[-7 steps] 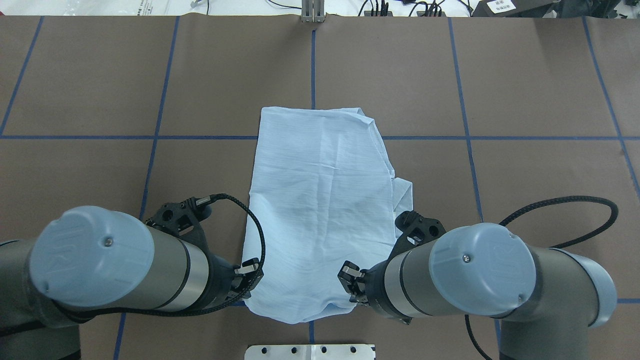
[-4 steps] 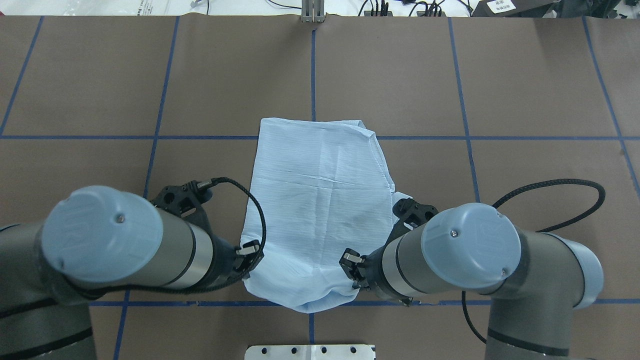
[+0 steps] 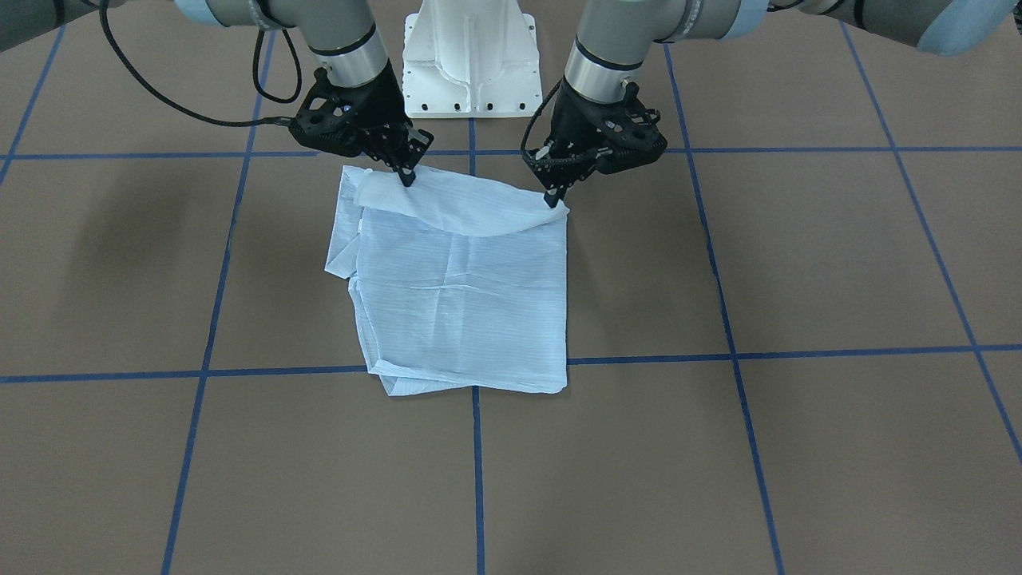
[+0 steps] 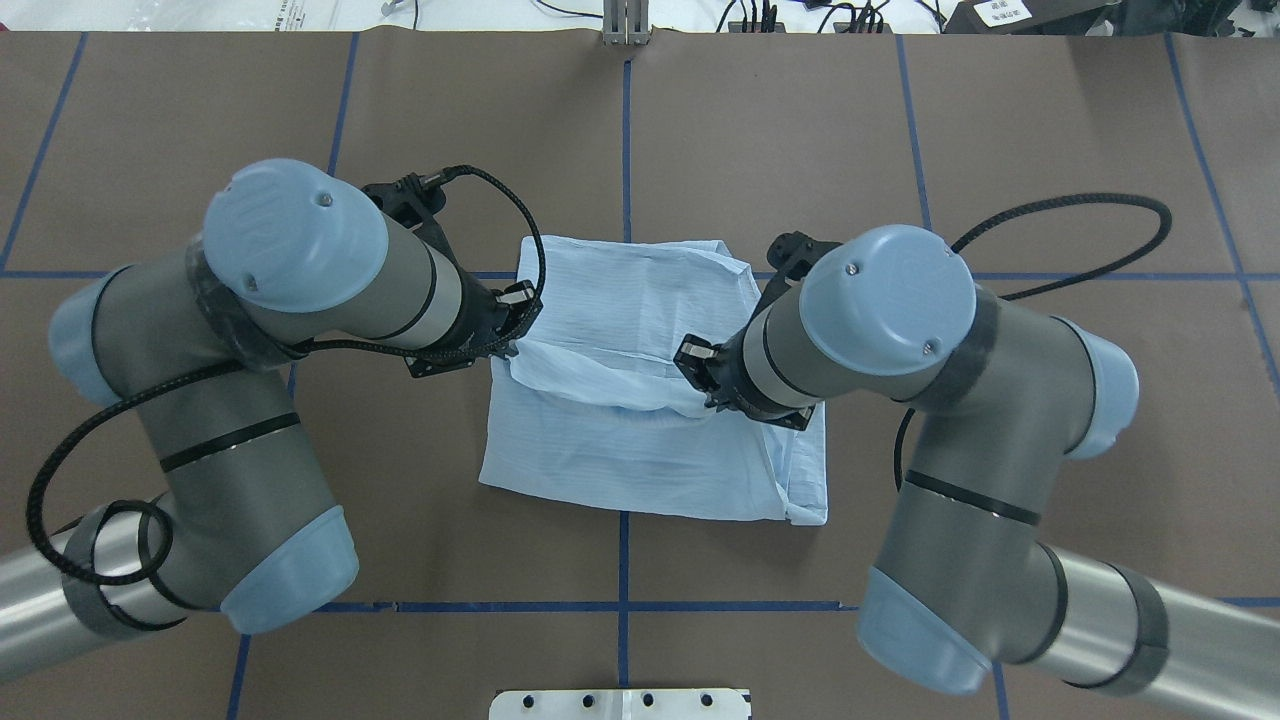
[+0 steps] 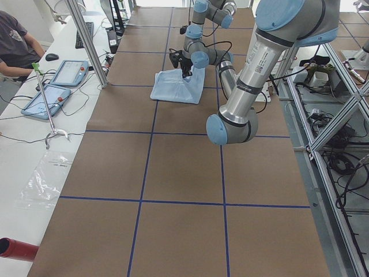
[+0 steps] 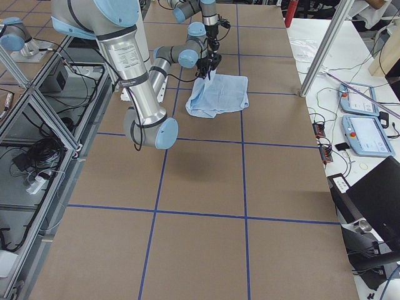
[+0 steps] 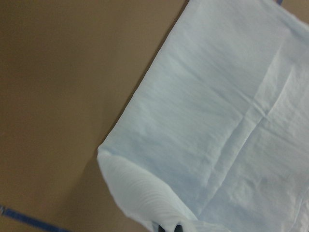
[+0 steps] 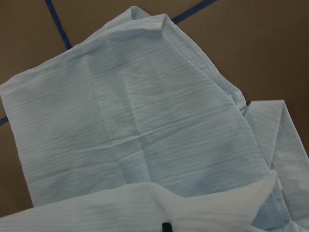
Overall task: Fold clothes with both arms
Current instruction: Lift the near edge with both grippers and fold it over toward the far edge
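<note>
Here, my left gripper [image 3: 552,200] and right gripper [image 3: 409,177] each pinch a lifted corner of the shirt [image 3: 463,303], half-folded on the table [image 3: 798,263]; uneven travel could, I judge, skew the fold.

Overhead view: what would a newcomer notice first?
A light blue shirt lies on a brown table with blue grid lines. The big grey left arm and right arm bend over it. The left claw and right claw each pinch a corner of one edge, holding it lifted above the rest.
</note>
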Robot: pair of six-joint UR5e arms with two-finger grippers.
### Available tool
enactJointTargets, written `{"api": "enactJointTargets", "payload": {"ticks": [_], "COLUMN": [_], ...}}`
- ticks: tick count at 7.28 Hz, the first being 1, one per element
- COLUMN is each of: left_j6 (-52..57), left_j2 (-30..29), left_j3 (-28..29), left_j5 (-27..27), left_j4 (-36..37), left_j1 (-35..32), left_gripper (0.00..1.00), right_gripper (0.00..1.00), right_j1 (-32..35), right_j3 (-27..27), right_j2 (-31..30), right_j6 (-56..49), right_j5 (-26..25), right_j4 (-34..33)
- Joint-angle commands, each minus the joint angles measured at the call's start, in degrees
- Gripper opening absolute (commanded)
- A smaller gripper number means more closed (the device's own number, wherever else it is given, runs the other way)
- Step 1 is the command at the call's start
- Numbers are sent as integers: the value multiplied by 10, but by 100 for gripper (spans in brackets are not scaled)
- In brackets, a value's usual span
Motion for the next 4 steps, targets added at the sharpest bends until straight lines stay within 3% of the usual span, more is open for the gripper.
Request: {"api": "enactJointTargets", "payload": {"ticks": [1,3,4], "left_j6": [5,6,8], "left_j2": [-30,-50,-51], "left_j3": [76,159,190], "left_j5": [0,2,4], "left_j4": [-58,-128,-155], "left_j1": [-29,-33,-36], "left_gripper": [0,0,0], "right_gripper": [0,0,0], "right_j1": [48,65,66], "right_j3": [-114,-209,-253], "right_j2": [50,56,83], "right_j6": [-96,-114,-115], "right_j5": [-1,-1,1], "right_j4": [7,109,123]}}
